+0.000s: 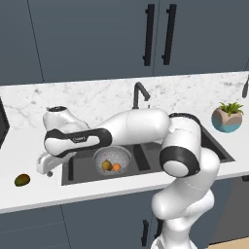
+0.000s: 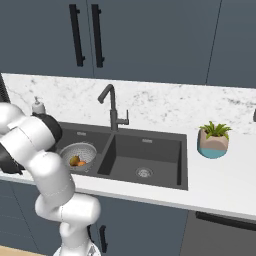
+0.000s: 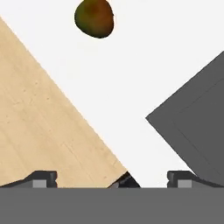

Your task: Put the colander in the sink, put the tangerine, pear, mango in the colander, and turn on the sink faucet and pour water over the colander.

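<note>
The mango (image 1: 22,180) lies alone on the white desk (image 1: 29,194), close to its front edge and well apart from the sink (image 1: 146,158); in the hand view the mango (image 3: 94,17) sits far ahead of the end effector (image 3: 112,178), near the top of that picture, with bare white surface between it and the fingertips (image 3: 43,178). The end effector (image 1: 46,165) hangs low over the desk at the sink's outer left corner, between the mango and the basin, and the hand view shows its two tips standing wide apart with nothing between them, so it is spread open and holds nothing. To the end effector's other side, inside the left basin, rests the colander (image 1: 112,160), upright, with the pear (image 1: 106,165) and the tangerine (image 1: 116,167) lying side by side in its bottom, touching or nearly so; the right base view shows the same colander (image 2: 80,154) with both fruits in it, though there they are too small to tell apart with confidence. Behind the basins, farther from the end effector, the sink faucet (image 1: 140,95) stands upright on the back edge of the sink, its bent spout reaching forward over the divider between the two basins. The right basin (image 2: 145,160) has a round silver drain (image 2: 144,173) in its floor. Well beyond the sink on the far side from the end effector, a small potted plant (image 1: 227,116) stands on the desk. A soap dispenser (image 2: 38,106) stands at the back near the left basin. Dark cabinet doors (image 1: 97,39) with black handles hang above the marble backsplash (image 1: 87,97).
</note>
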